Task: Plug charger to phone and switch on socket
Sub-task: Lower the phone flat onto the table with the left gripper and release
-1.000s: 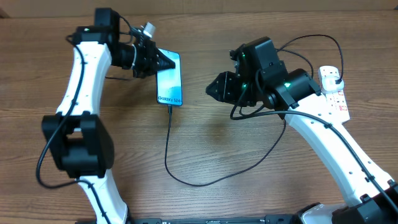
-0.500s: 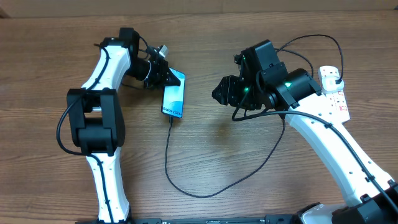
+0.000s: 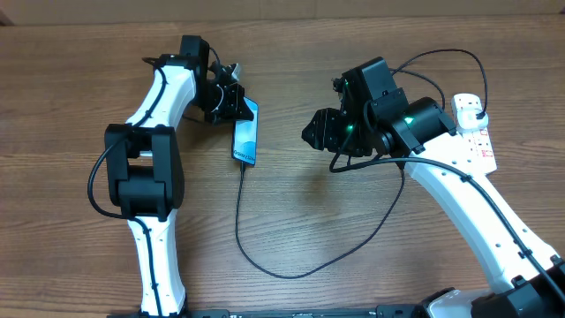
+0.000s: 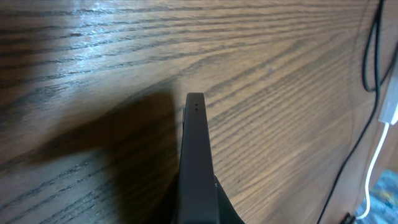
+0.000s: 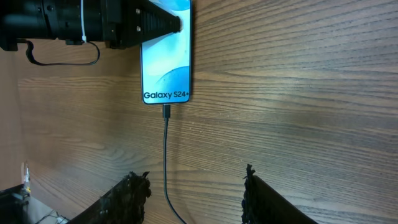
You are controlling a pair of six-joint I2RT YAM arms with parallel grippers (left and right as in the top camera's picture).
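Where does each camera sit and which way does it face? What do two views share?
Overhead: fixed above the table, facing straight down; shows both arms, the left gripper shut on the phone, the socket.
Left wrist: on the left arm, facing along the phone's thin edge toward the tabletop; gripper hardly visible.
Right wrist: on the right arm, facing the phone screen and charger; the open right gripper frames the bottom.
Shared: overhead and right wrist both show phone, charger, left gripper.

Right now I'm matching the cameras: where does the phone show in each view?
Overhead: phone upper left of centre.
Left wrist: phone bottom centre, edge-on.
Right wrist: phone top, left of centre.
Shared landmark: charger plugged into its lower end, overhead and right wrist.
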